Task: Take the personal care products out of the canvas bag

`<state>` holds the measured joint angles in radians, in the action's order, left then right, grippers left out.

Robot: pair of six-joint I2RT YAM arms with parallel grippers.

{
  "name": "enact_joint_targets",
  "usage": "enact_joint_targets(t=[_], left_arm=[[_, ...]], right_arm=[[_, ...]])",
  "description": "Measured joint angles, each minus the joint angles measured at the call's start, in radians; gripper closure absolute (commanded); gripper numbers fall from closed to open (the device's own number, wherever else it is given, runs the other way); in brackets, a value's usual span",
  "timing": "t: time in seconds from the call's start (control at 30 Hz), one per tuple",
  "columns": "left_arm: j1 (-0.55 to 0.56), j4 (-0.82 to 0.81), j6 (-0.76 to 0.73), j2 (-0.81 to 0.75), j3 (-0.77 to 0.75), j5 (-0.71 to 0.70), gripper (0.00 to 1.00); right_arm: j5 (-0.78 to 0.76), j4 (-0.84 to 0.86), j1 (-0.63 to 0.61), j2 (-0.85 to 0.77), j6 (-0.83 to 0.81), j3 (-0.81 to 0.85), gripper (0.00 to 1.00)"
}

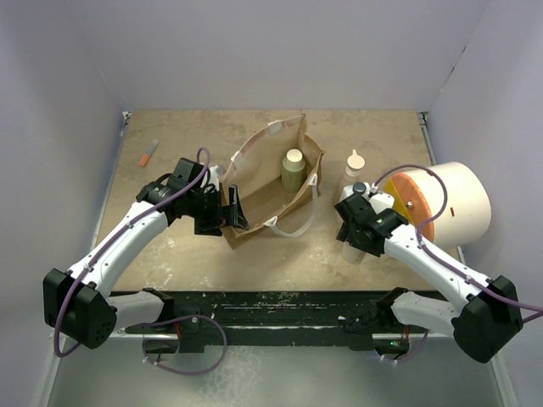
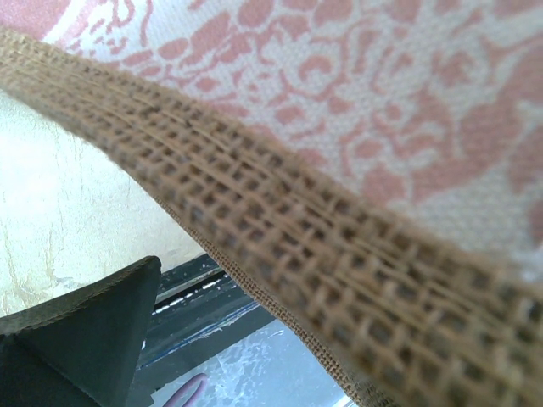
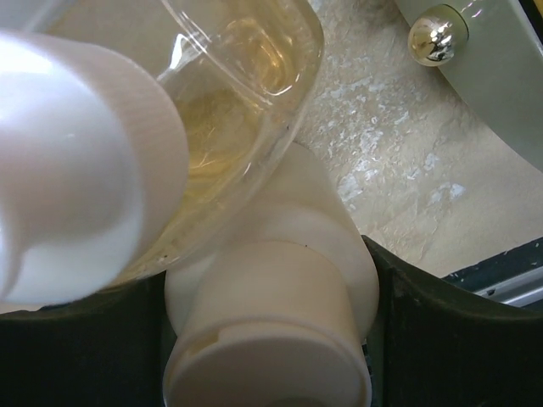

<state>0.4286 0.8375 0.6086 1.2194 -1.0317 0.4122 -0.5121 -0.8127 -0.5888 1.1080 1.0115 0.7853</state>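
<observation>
Left gripper point(image 1: 231, 212): open at the near-left end of the canvas bag point(image 1: 263, 199). In the wrist view the woven rim point(image 2: 297, 254) crosses just above one dark finger point(image 2: 76, 339), and the other finger is hidden.
Right gripper point(image 1: 356, 237): about three-quarters open, clamped on the pale bottle with white cap point(image 1: 351, 252). In the wrist view its cream-white cylinder point(image 3: 271, 331) touches both fingers point(image 3: 458, 339).
Clear bottle of yellowish liquid point(image 3: 237, 102): right in front of the right wrist camera, resting against the held bottle. It is blurred, and I cannot tell which bottle it is.
Olive-green bottle with cream cap point(image 1: 293, 172): upright inside the bag, beyond the left gripper and to its right.
Beige bottle with pointed cap point(image 1: 354, 166): on the table point(image 1: 187, 254), outside the bag, beyond the right gripper.
Canvas bag: open-mouthed, between the two grippers.
Big white cylinder with orange face point(image 1: 462, 203): lying just right of the right gripper.
Orange-and-white tube point(image 1: 148, 153): beyond the left gripper and to its left, well apart from it.
</observation>
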Motion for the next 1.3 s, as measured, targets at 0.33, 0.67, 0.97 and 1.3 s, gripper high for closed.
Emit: enact_joint_targets(t=[0.33, 0.67, 0.97, 1.3], left_arm=[[0.000, -0.016, -0.002, 0.030, -0.001, 0.003, 0.00], [0.000, -0.021, -0.012, 0.058, -0.020, 0.010, 0.01], [0.000, -0.005, -0.028, 0.068, -0.039, 0.013, 0.01], [0.000, 0.003, -0.030, 0.068, -0.045, 0.011, 0.01]], right_arm=[[0.009, -0.011, 0.000, -0.038, 0.008, 0.044, 0.00], [0.068, -0.083, 0.000, -0.193, -0.141, 0.227, 0.00], [0.261, 0.174, 0.001, -0.066, -0.500, 0.418, 0.05], [0.451, 0.347, -0.045, 0.385, -0.719, 0.805, 0.15]])
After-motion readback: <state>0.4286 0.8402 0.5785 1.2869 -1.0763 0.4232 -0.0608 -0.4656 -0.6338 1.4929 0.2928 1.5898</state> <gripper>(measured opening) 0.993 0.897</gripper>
